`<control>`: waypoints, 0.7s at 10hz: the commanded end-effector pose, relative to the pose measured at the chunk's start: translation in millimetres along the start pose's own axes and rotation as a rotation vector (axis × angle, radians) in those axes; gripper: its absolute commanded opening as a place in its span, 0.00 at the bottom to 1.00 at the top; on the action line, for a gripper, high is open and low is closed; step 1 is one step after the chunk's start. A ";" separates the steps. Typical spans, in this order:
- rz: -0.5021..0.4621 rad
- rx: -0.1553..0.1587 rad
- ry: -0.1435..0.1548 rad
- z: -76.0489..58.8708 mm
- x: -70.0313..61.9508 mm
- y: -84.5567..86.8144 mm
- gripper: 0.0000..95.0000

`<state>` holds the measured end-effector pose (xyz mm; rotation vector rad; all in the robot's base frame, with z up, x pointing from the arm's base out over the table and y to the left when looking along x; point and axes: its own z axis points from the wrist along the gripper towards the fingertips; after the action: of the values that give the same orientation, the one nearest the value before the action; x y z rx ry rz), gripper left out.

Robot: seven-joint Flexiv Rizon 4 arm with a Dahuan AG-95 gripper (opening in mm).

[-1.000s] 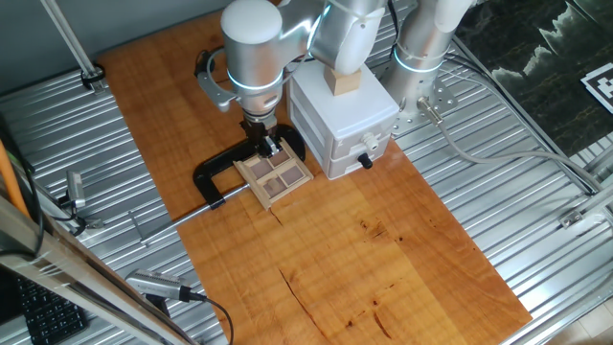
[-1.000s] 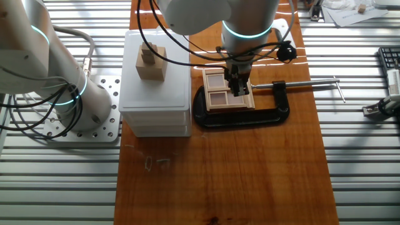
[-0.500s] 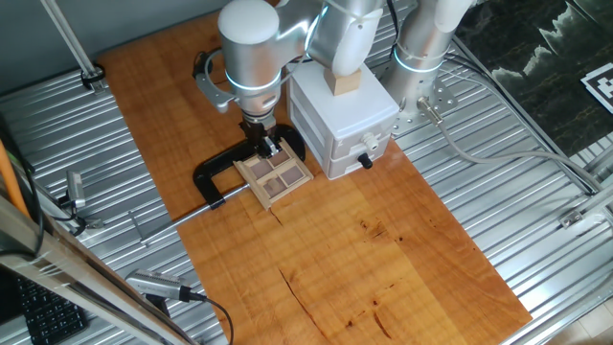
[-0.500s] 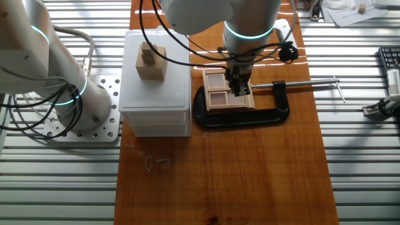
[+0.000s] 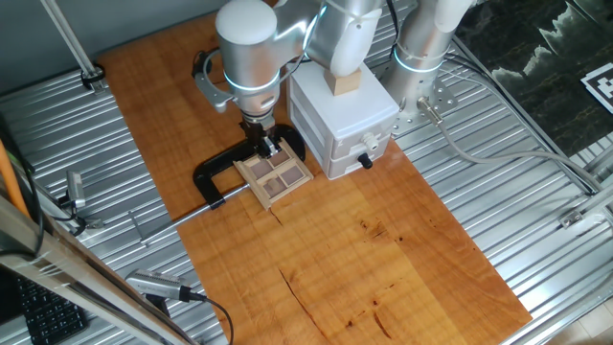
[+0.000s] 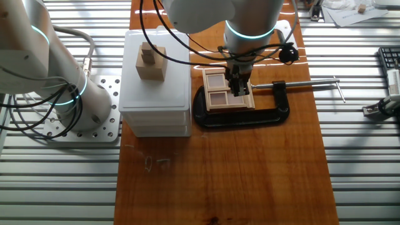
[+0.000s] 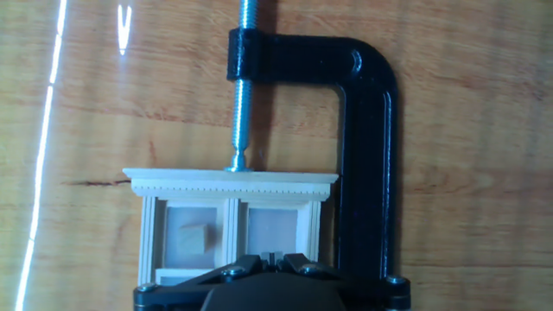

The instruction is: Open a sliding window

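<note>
The sliding window [image 5: 279, 175] is a small light-wood frame with brown panes, lying flat on the wooden board beside the white box. It also shows in the other fixed view [image 6: 217, 91] and in the hand view [image 7: 230, 183]. A small wooden cube knob [image 7: 194, 239] sits on its left pane. My gripper [image 5: 269, 149] points straight down onto the window's far part, as the other fixed view [image 6: 238, 88] also shows. In the hand view my gripper [image 7: 272, 256] has its jaws shut above the window.
A black C-clamp [image 5: 215, 173] lies flat on the board and grips the window, its screw [image 7: 243, 86] pressing the frame's edge; it also shows in the other fixed view [image 6: 250, 117]. A white box with drawers and a black knob [image 5: 350, 120] stands close by, a wooden block [image 5: 343, 80] on top.
The arm has shifted very slightly to the left in one fixed view. The window and clamp look unchanged.
</note>
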<state>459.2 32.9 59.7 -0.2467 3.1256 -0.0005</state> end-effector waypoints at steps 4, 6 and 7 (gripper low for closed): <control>0.001 0.003 -0.007 8.2 23.5 6.9 0.00; -0.003 0.001 -0.005 12.7 31.9 5.8 0.00; -0.005 0.002 -0.006 15.1 34.7 4.7 0.00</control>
<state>421.7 31.7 42.8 -0.2620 3.1255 0.0035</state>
